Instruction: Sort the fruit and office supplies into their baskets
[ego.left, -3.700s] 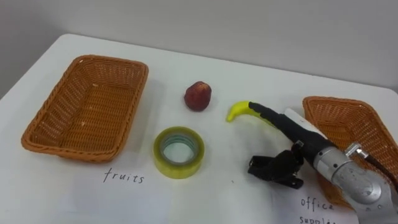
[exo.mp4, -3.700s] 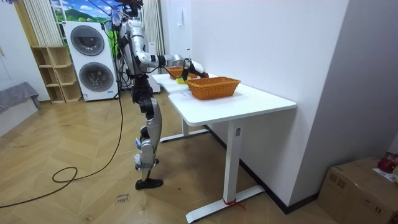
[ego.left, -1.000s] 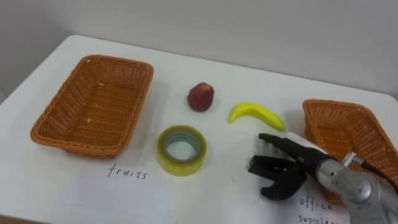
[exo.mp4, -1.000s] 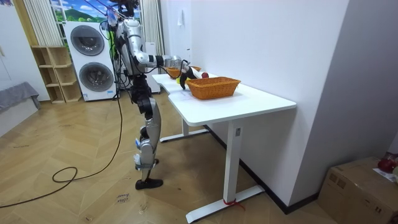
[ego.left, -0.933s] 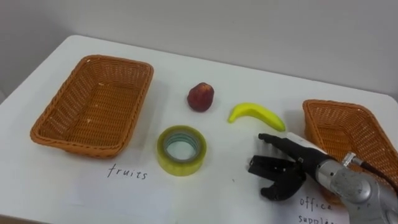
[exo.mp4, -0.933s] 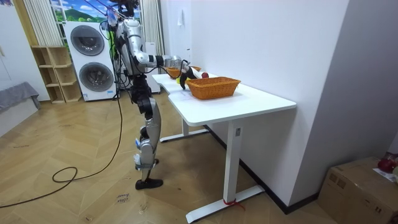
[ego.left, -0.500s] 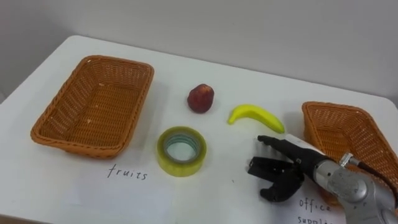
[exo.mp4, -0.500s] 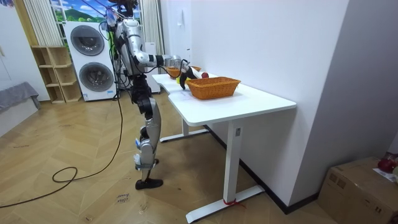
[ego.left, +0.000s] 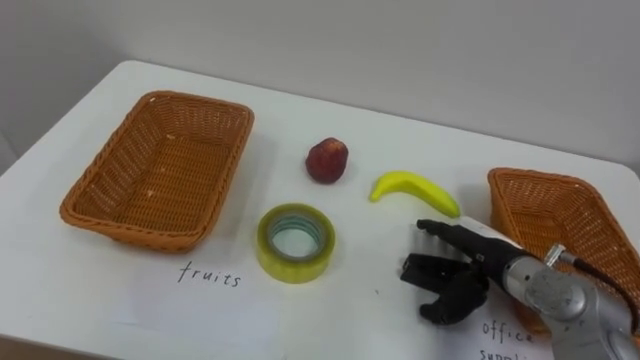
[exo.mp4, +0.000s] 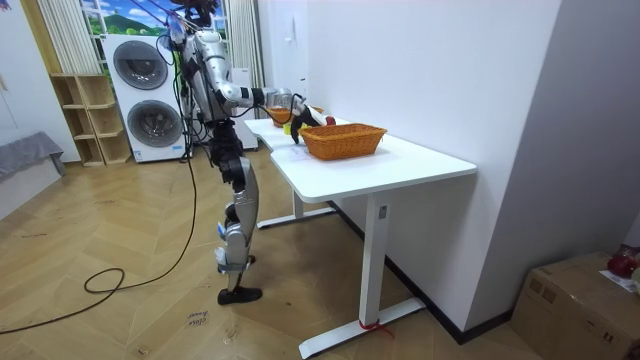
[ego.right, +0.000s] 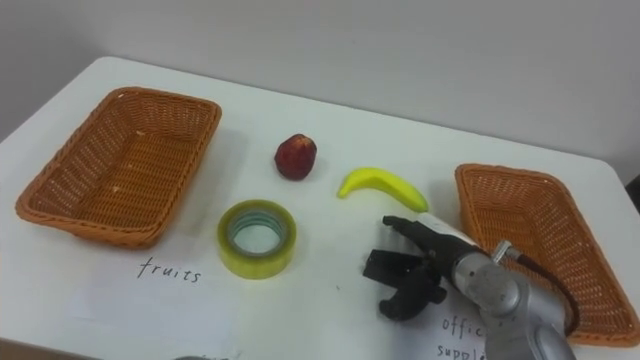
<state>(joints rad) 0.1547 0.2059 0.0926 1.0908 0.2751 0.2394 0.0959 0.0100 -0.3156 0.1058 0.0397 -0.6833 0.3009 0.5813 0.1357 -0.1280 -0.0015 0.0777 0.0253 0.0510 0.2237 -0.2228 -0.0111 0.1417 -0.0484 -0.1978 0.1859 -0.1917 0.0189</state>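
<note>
My right hand (ego.left: 492, 262) rests low on the white table (ego.left: 350, 120) at the right, with its black fingers open and empty. Just beyond it lies a yellow banana (ego.left: 412, 188), uncovered. A red apple (ego.left: 327, 160) sits at the table's middle. A roll of yellow tape (ego.left: 294, 266) lies flat nearer me. The empty wicker basket (ego.left: 200, 100) above the handwritten "fruits" label is at the left. The second wicker basket (ego.left: 530, 176), by the "office" label, stands at the right, close behind my hand. In the room view I stand at the table's end with my right arm (exo.mp4: 262, 96) reaching over it.
Handwritten labels on paper (ego.left: 210, 276) lie along the near edge. Open tabletop separates the tape from my right hand. Behind me in the room view stand washing machines (exo.mp4: 148, 95) and a shelf.
The camera has shifted a little. Since 3.7 s ago my right hand drew back off the banana and came down to the table; over the last second it has barely moved.
</note>
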